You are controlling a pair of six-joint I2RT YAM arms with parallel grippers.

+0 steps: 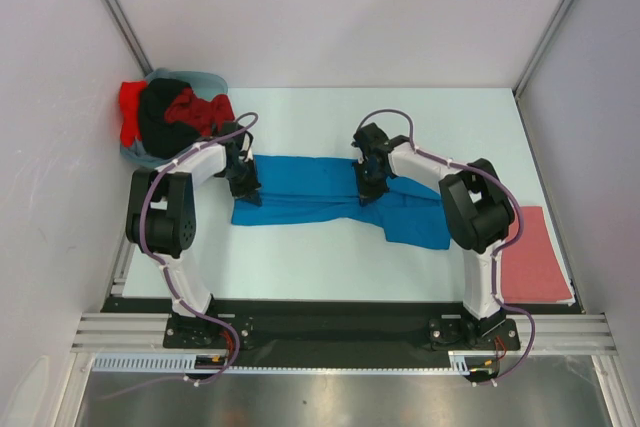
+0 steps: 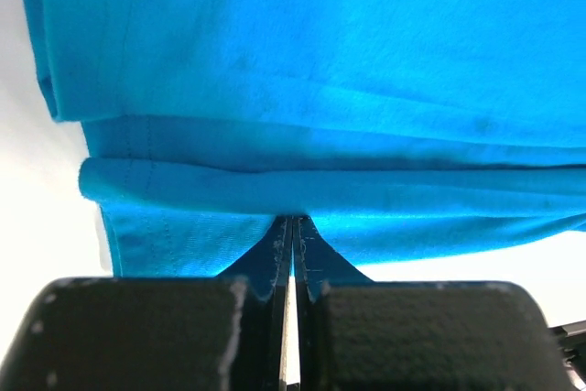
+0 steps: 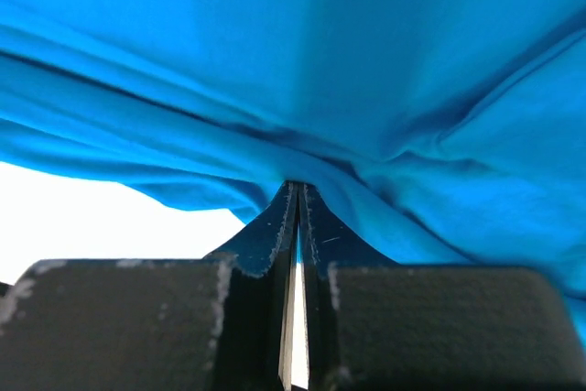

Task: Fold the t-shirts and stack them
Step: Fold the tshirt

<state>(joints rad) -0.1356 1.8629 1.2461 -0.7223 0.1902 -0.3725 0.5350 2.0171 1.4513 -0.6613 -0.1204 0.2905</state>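
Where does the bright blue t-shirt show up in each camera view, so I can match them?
Top external: the blue t-shirt lies across the middle of the table, held between the left gripper and the right gripper.
Left wrist: it fills the upper frame, stitched hem at left, pinched at the fingertips.
Right wrist: it fills most of the frame in bunched folds, pinched likewise.
Shared landmark: the white table beside the shirt's edge.

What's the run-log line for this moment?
stage: folding | blue t-shirt: lying mid-table | left tool: shut on it | right tool: shut on it | pile: far-left corner
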